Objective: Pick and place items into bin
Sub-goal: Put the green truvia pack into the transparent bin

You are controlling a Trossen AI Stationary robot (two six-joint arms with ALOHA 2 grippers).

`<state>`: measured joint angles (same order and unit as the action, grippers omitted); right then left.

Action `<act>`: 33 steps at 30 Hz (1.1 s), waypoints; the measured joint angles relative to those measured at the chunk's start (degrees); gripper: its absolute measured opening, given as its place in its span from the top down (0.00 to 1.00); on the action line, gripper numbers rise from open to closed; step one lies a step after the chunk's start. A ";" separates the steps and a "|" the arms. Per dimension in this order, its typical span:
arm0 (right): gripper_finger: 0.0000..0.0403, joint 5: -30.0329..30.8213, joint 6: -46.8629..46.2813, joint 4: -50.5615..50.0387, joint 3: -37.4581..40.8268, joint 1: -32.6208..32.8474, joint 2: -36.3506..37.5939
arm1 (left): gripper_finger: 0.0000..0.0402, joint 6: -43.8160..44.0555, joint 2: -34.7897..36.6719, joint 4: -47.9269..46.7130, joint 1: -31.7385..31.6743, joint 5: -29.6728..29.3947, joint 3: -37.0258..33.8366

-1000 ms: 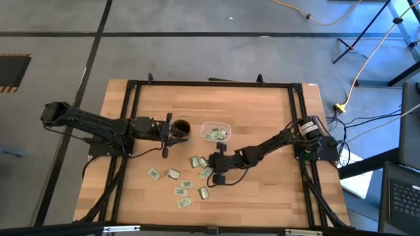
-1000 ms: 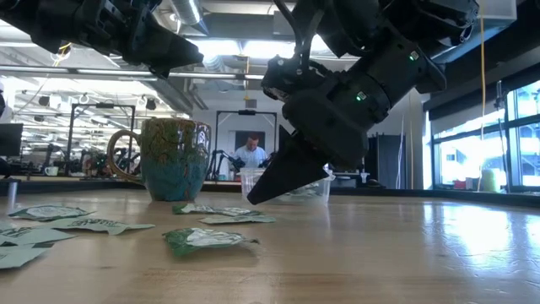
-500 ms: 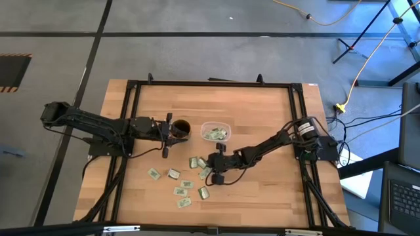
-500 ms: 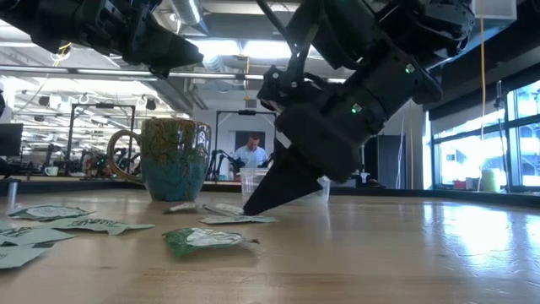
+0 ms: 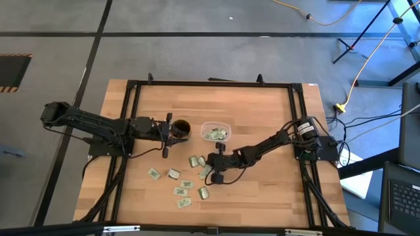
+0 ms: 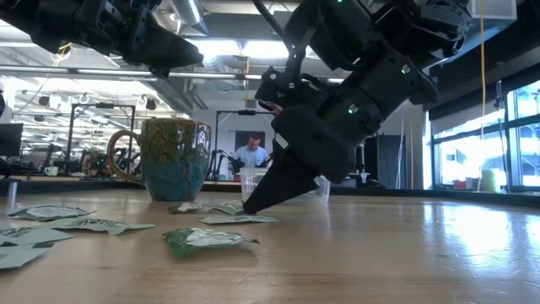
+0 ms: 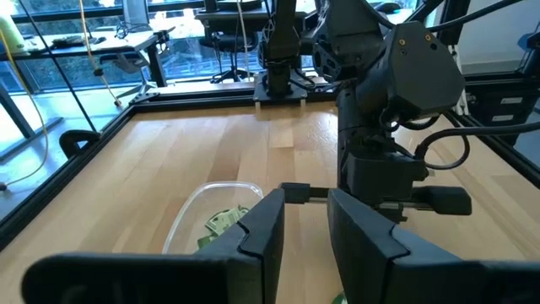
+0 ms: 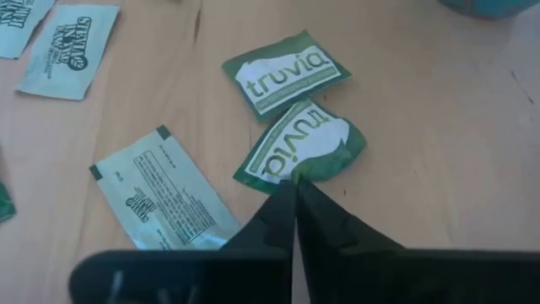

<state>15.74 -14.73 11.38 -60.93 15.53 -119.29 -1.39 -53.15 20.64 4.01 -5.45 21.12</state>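
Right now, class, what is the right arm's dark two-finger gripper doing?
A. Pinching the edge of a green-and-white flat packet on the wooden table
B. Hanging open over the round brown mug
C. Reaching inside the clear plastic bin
A: the right wrist view shows the right gripper with fingers together on the packet's edge.

Two dark, matte-black jointed robot arms. The right arm [image 5: 262, 147] is built of blocky rounded housings with a thin black cable looped alongside (small green indicator lights glow on its wrist casing). The right gripper [image 8: 294, 199] ends in two smooth black wedge-shaped fingers. The left gripper [image 7: 305, 221] has broad, flat-sided black fingers.
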 joint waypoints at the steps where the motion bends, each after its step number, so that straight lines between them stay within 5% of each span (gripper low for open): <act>1: 0.97 -0.07 0.00 -0.04 0.02 0.00 0.19 | 0.78 0.02 0.00 0.00 0.00 0.00 0.00; 9: 0.99 -1.02 4.31 -8.20 0.49 -0.35 9.41 | 0.78 0.08 0.00 0.02 0.00 -0.02 0.00; 17: 0.96 9.79 2.95 -19.20 0.22 -5.70 20.67 | 0.78 0.13 0.00 0.09 0.00 -0.02 -0.01; 33: 0.95 5.72 -1.32 -20.85 0.26 -14.74 12.67 | 0.78 0.13 0.00 0.02 0.02 -0.03 0.00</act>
<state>21.45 -16.05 -9.47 -60.66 0.78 -106.63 -1.26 -53.15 20.67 4.03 -5.48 21.12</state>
